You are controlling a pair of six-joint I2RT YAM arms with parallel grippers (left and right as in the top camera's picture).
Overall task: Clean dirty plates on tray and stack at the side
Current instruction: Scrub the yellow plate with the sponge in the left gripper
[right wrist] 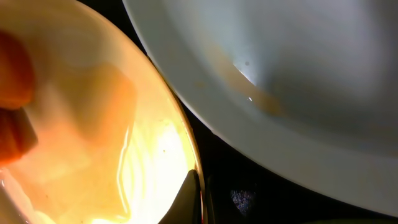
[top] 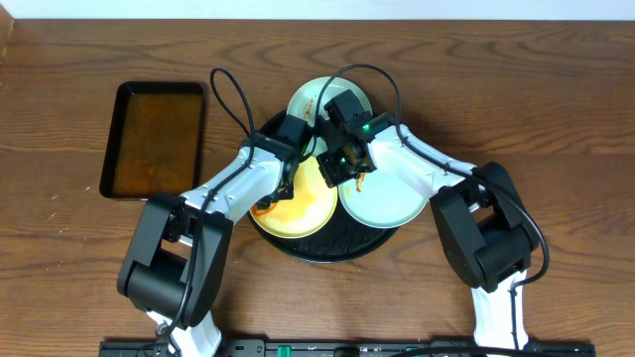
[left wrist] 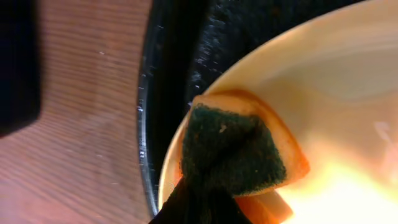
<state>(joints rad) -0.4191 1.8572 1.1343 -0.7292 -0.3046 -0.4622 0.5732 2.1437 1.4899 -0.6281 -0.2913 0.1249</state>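
The round black tray [top: 327, 248] holds a pale yellow plate [top: 303, 210] at the front left and a mint plate [top: 392, 198] at the right. A third pale plate [top: 310, 99] lies at the back. My left gripper [top: 282, 184] is shut on a green-and-orange sponge [left wrist: 239, 152] pressed on the yellow plate [left wrist: 336, 93] near its left rim. Orange-brown sauce shows by the sponge. My right gripper [top: 346, 169] is shut on the yellow plate's right rim [right wrist: 198, 186], beside the mint plate [right wrist: 298, 68], which has a faint brown smear.
A smaller rectangular black tray [top: 111, 139] with brown liquid stands at the left on the wooden table [top: 556, 119]. The round tray's rim [left wrist: 148, 124] runs close to the sponge. Both arms reach over the round tray.
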